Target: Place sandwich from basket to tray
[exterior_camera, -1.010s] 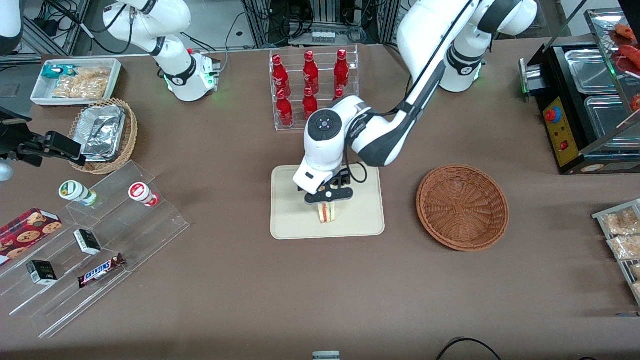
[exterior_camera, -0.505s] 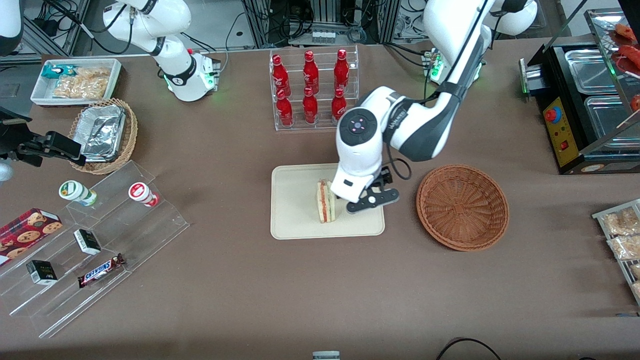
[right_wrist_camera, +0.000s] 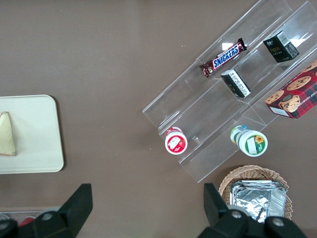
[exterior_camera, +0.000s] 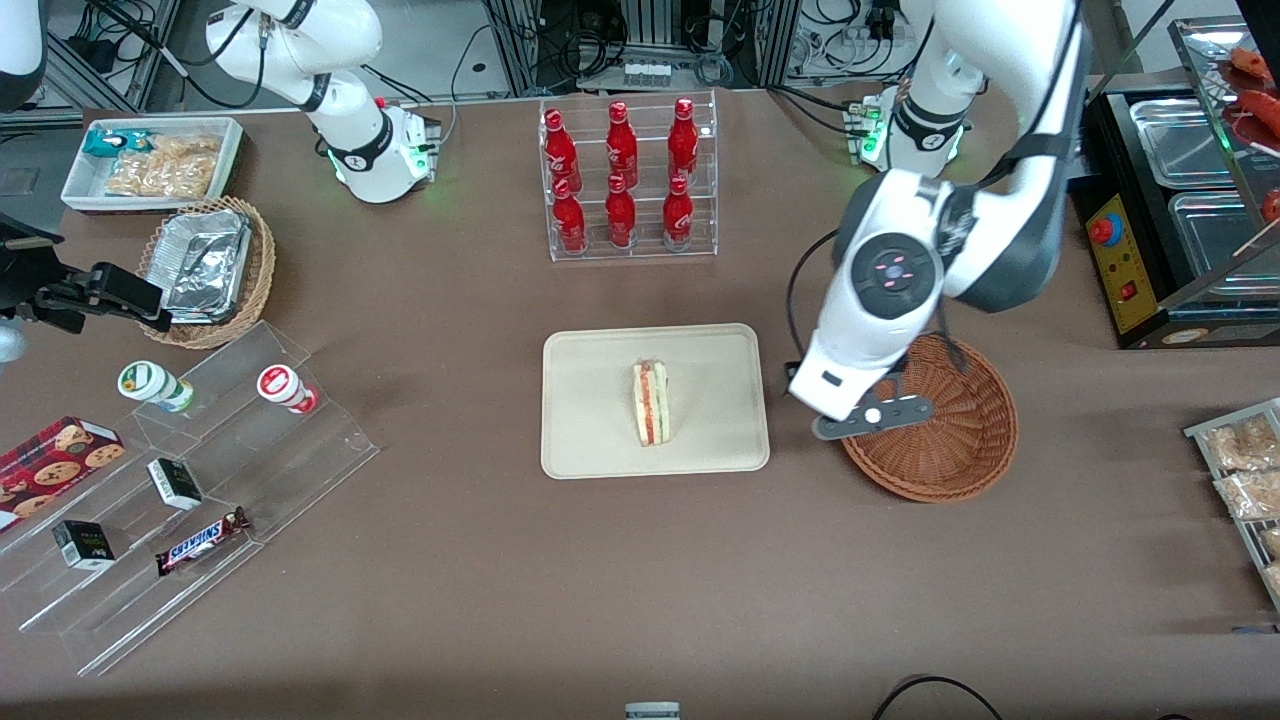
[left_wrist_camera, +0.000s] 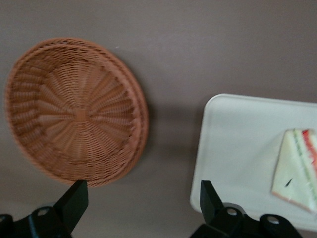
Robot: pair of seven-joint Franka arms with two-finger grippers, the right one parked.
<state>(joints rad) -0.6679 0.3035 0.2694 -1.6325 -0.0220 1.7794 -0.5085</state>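
Front view: lying now on the tray (exterior_camera: 600, 440), near the worktop's middle, the sandwich (exterior_camera: 651, 403), cut side up and filling stripes showing, with nothing gripping it. Hanging over the rim of the basket (exterior_camera: 965, 465) on the side nearest the tray, the gripper (exterior_camera: 872, 415), having pulled off the tray within the last second and swung toward the working arm's end of the worktop. Sitting bare inside, the basket, apart from the tray.

Left wrist view: looking down past two black fingers (left_wrist_camera: 74, 198) spread wide with nothing between them; showing beneath, the basket (left_wrist_camera: 74, 111), and beside it the corner of the tray (left_wrist_camera: 233, 148) carrying the sandwich (left_wrist_camera: 297, 166) flat on its surface.

Right wrist view: catching the tray's edge (right_wrist_camera: 39, 134) and a pale corner of the sandwich (right_wrist_camera: 6, 134).

Judging from this: transfer looking complete, release done, arm retreating.
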